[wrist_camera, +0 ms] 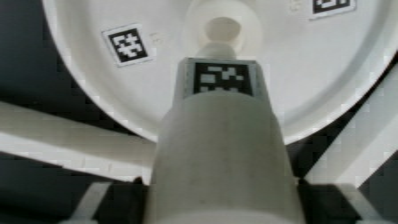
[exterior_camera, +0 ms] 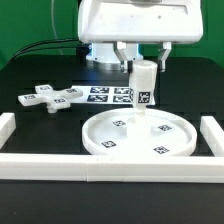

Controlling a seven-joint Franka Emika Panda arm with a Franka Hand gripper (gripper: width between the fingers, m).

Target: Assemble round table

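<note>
**Exterior view.**
1. We recorded the arm's two-finger gripper point(exterior_camera: 143, 58) above the middle of the scene. Its jaws were closed on the upper end of a short white plastic cylindrical leg point(exterior_camera: 143, 90) that bore black-and-white square tags.
2. The leg stood nearly upright, with its lower end over the centre of a large round rimmed white plastic disc point(exterior_camera: 140, 145). We could not tell whether the two touched.
3. The disc lay flat on the black table point(exterior_camera: 30, 70), with small tags spread over its face.
4. A white plastic cross-shaped knobbed base point(exterior_camera: 50, 98) lay on the table toward the exterior view's left, near the disc but apart from it.
5. The flat white marker board point(exterior_camera: 105, 95) lay behind the disc, between the base and the leg.
6. Long white square-section border rails point(exterior_camera: 110, 165) ran along the front and both sides.

**Wrist view.**
1. We looked along the leg point(wrist_camera: 217, 130), which carried one tag near its far end.
2. Its narrower rounded tip showed against the middle of the disc point(wrist_camera: 107, 90), where we counted two tags.
3. The dark fingers point(wrist_camera: 98, 200) flanked the leg on either side.
</note>
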